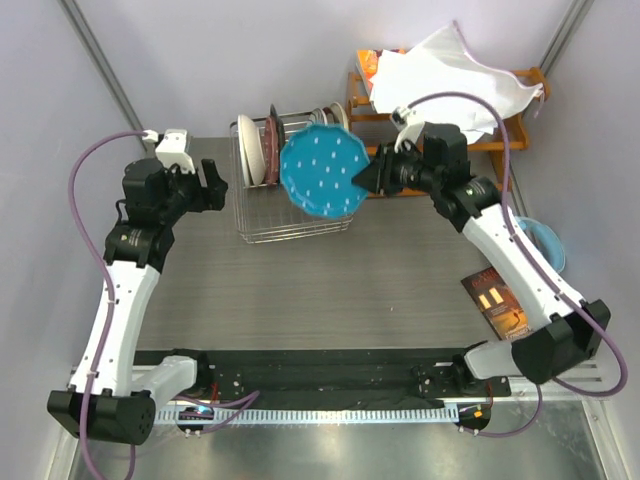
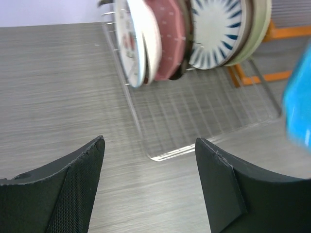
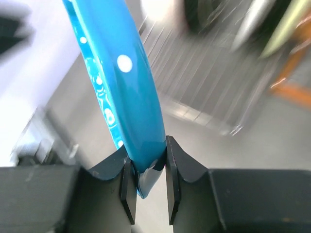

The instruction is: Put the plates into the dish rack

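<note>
While the right gripper is clamping the rim of the blue dotted plate, that plate is hanging tilted above the right half of the dish rack, off the wire. In the right wrist view the right gripper is pinching the plate's edge between both pads, jaws narrow, plate standing edge-on and rising up from the fingers.

Left gripper is sitting just left of the dish rack, apart from it, facing it. Its jaws are standing wide apart with nothing between them; in the left wrist view tabletop and the rack's wire floor are showing past the left gripper.

At least six plates are standing on edge along the far side of the dish rack, among them a white plate with reddish markings at the rack's left end, a cream-white plate right beside it, then a dark red plate, then a striped plate, then a pale green plate at the right. Near half of the rack floor is showing bare wire.

An orange wooden shelf is standing behind and right of the dish rack, with a white cloth draped over it.
</note>
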You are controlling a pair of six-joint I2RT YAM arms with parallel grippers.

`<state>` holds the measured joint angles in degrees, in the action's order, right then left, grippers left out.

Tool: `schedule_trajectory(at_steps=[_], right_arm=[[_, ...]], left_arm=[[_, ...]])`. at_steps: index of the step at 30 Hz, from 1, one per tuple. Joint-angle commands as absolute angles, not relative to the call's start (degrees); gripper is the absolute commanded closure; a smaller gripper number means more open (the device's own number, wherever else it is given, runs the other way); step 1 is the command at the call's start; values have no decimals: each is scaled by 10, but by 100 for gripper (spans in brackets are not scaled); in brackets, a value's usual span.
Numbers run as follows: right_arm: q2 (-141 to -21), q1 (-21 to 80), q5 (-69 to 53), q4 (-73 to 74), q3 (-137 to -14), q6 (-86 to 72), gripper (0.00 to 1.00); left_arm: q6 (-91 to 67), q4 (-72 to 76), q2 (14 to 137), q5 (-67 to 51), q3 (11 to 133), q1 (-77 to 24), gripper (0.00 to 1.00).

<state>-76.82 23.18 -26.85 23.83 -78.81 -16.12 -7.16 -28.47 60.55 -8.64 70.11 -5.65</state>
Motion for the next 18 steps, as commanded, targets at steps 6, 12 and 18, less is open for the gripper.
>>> schedule_trajectory(at_steps=[6,12,18], right_arm=[[-944,293,231,59,-1054,-163,99],[-1020,366,379,12,-1103,-134,99],[-1092,380,403,13,-1158,-137,99]], left_arm=[[-61,-174,594,-39,631,-52,24],[-87,-146,589,-96,602,-12,24],[-86,-143,570,-99,578,17,24]])
